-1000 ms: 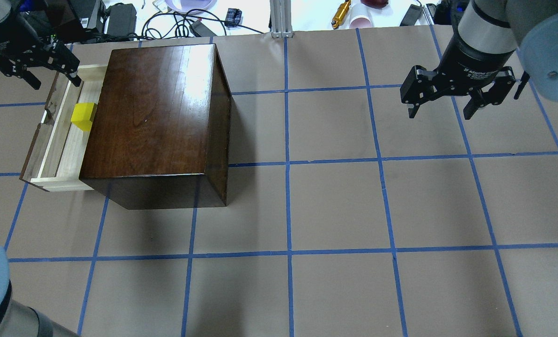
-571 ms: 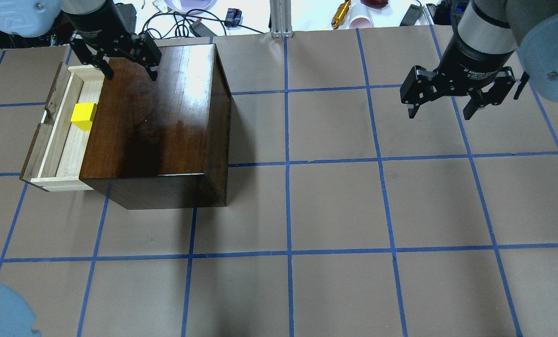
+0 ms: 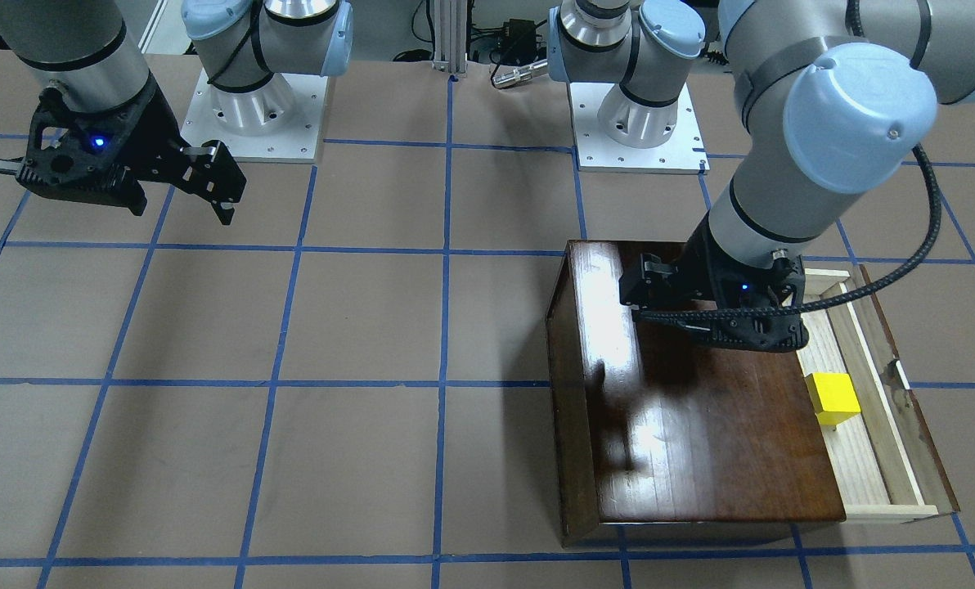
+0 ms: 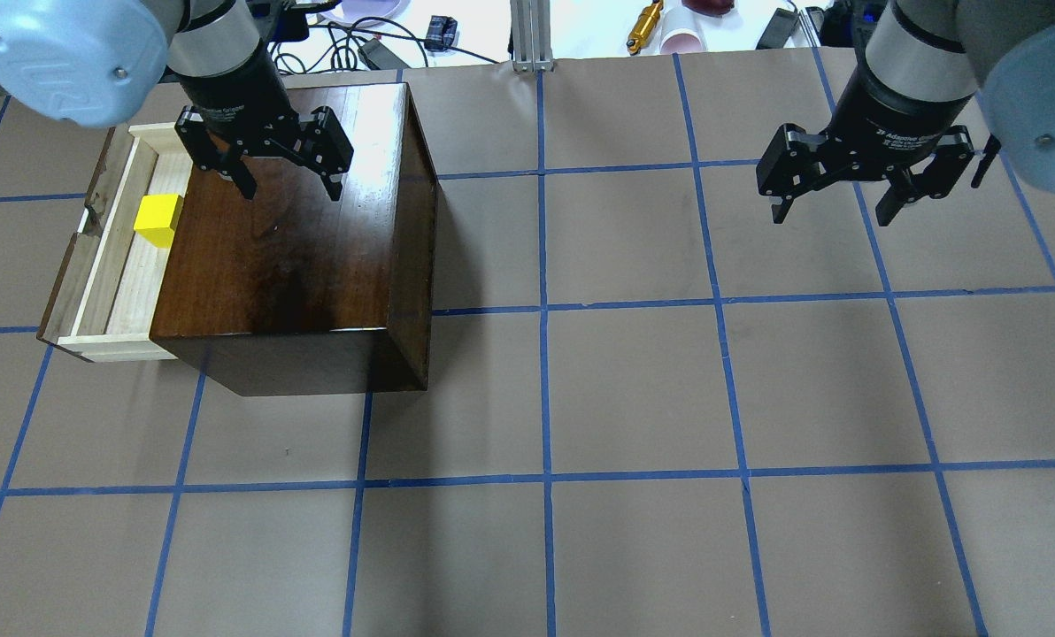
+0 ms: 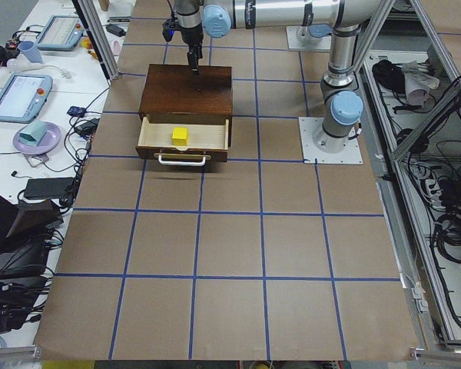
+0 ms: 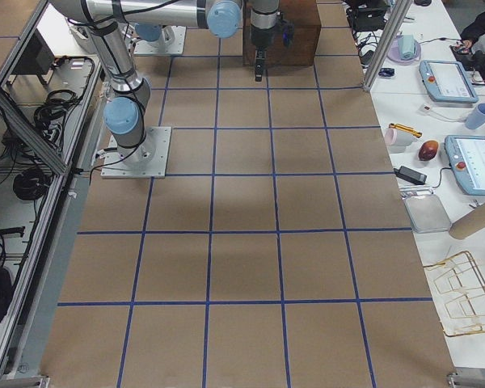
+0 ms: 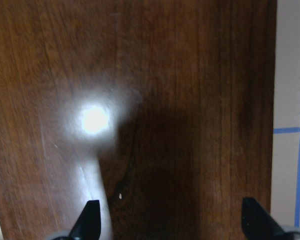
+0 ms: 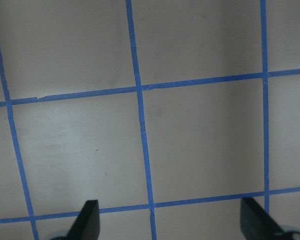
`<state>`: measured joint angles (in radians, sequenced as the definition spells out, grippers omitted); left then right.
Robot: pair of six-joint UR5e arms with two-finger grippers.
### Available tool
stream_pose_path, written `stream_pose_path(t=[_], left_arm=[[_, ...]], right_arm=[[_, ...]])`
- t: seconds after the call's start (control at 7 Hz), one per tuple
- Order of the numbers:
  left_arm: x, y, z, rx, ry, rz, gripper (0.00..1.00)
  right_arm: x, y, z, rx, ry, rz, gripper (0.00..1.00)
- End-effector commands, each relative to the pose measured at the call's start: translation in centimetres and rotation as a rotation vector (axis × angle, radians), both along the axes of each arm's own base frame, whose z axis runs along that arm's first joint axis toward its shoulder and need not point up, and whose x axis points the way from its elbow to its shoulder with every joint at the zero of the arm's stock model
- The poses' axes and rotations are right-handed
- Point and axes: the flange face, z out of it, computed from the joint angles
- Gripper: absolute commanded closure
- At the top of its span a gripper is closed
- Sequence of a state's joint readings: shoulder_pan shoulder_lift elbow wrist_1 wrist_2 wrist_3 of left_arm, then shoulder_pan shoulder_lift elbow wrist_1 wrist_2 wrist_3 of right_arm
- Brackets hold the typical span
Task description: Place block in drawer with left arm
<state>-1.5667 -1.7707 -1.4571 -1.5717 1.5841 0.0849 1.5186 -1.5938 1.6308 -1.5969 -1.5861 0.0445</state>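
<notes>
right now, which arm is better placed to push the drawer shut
Likely left: the left end effector hangs over the box beside the open drawer; the right end effector is far away.

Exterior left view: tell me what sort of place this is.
Most likely a robotics lab workcell: the left arm is bolted to a table gridded with blue tape, teach pendants lie on the side bench, and cable bundles lie beside the table.

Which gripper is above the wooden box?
The left gripper, open over the wooden box; the right gripper hangs open over the gridded table, far from it.
</notes>
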Motion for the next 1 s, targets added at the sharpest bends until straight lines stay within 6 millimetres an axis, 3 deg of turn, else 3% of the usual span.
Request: stream_pose_path(t=[0.0, 0.86], left_arm=[[0.54, 1.54, 0.16, 0.004, -0.002, 0.004, 0.00], [0.91, 1.49, 0.24, 0.002, 0.005, 0.012, 0.00]], right_arm=[[0.00, 0.00, 0.01, 0.000, 0.000, 0.000, 0.00], [0.00, 0.00, 0.01, 0.000, 0.000, 0.000, 0.00]])
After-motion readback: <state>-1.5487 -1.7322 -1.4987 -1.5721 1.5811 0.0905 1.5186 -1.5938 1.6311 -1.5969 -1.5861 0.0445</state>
